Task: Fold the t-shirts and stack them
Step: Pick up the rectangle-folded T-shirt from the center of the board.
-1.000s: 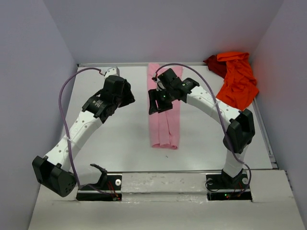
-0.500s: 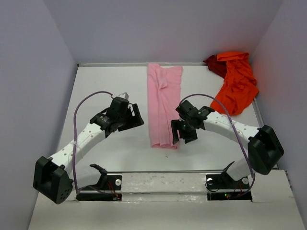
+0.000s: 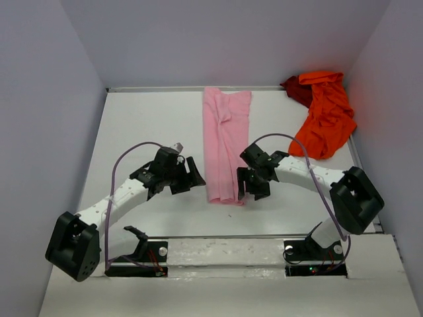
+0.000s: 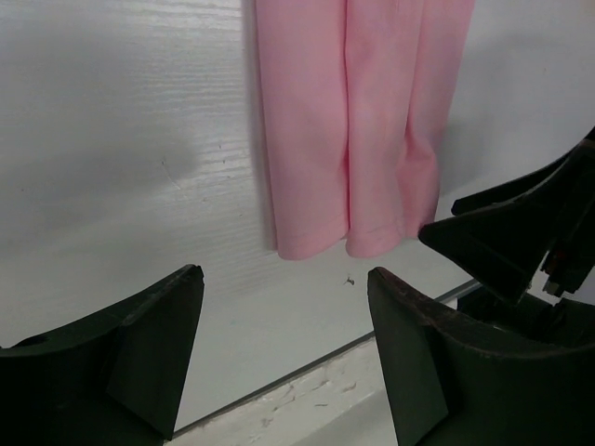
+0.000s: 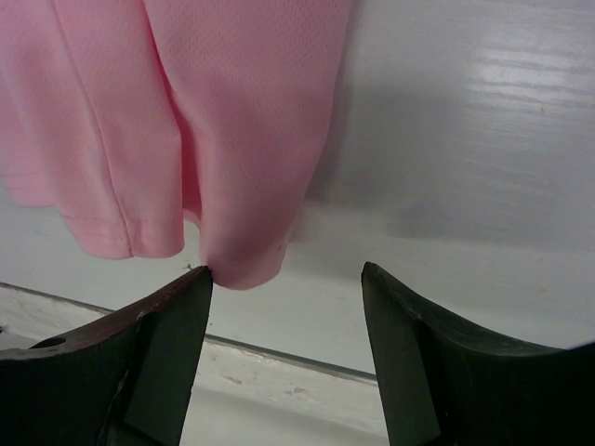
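both arms are bent low over the near half of the table, elbows out toward the side walls, wrists turned inward so they face each other across the near end of the pink shirt.

the left claw hangs just left of that shirt. its jaws are spread apart with nothing between them, and its wrist view shows only bare table between the fingers. the right claw sits at the shirt's near right corner, also released and holding nothing. in its own view one fingertip is right at the corner of the pink hem, though i cannot tell whether it touches.

there are two arms, two claws and three shirts. the pink one is folded into a long narrow strip with three layers showing at its near hem. it runs from the table's back edge down the middle and stops short of the front edge. the orange shirt lies crumpled in the far right corner against the right wall. the dark red shirt peeks out from behind it, touching it.

bare table lies left of the pink strip out to the left wall. a narrower bare patch sits between the strip and the orange heap. a thin band of table separates the pink hem from the front lip.
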Controlling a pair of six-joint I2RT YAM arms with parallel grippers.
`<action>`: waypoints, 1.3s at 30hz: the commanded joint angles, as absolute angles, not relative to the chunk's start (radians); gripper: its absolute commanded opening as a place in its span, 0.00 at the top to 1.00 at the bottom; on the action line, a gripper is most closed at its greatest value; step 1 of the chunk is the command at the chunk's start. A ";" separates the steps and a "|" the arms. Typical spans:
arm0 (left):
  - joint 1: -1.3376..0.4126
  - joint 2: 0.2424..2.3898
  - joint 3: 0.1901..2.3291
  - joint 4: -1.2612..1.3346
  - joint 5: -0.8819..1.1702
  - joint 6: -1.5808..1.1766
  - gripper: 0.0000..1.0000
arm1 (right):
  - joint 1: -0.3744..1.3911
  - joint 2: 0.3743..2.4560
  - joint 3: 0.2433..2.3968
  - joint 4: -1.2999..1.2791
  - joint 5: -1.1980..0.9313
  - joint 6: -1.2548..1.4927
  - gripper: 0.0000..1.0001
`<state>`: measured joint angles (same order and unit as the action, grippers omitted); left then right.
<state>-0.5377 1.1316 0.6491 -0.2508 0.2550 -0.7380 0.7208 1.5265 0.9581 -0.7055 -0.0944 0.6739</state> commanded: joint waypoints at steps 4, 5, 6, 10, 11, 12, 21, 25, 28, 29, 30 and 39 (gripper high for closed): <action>-0.549 1.144 0.601 -0.141 0.351 -0.747 0.20 | 0.726 1.601 0.985 -0.627 -0.037 0.698 0.29; -0.551 1.149 0.600 -0.134 0.362 -0.747 0.20 | 0.726 1.609 0.989 -0.627 -0.035 0.699 0.29; -0.554 1.166 0.600 -0.133 0.367 -0.744 0.20 | 0.726 1.617 1.002 -0.626 -0.028 0.698 0.29; -0.564 1.213 0.614 -0.146 0.377 -0.729 0.20 | 0.726 1.629 1.038 -0.629 -0.021 0.686 0.30; -0.568 1.224 0.617 -0.150 0.376 -0.727 0.20 | 0.726 1.631 1.043 -0.637 -0.020 0.684 0.30; -0.575 1.241 0.620 -0.153 0.376 -0.724 0.20 | 0.726 1.632 1.048 -0.637 -0.020 0.684 0.30; -0.617 1.298 0.630 -0.183 0.359 -0.692 0.22 | 0.726 1.649 1.063 -0.641 -0.020 0.676 0.30; -0.624 1.316 0.629 -0.184 0.353 -0.687 0.23 | 0.726 1.649 1.055 -0.643 -0.026 0.681 0.30; -0.634 1.330 0.630 -0.180 0.336 -0.686 0.23 | 0.726 1.644 1.049 -0.641 -0.031 0.686 0.31; -0.637 1.335 0.632 -0.178 0.331 -0.686 0.23 | 0.726 1.643 1.046 -0.641 -0.032 0.690 0.31; -0.640 1.344 0.632 -0.176 0.328 -0.686 0.23 | 0.726 1.640 1.043 -0.637 -0.037 0.693 0.32; -0.670 1.397 0.643 -0.106 0.311 -0.710 0.23 | 0.726 1.646 1.028 -0.623 -0.061 0.701 0.34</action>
<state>-0.6556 1.3781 0.6174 -0.1371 0.3141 -0.7078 0.7208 1.6447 1.0283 -0.6605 -0.0498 0.6891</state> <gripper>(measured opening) 0.774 0.670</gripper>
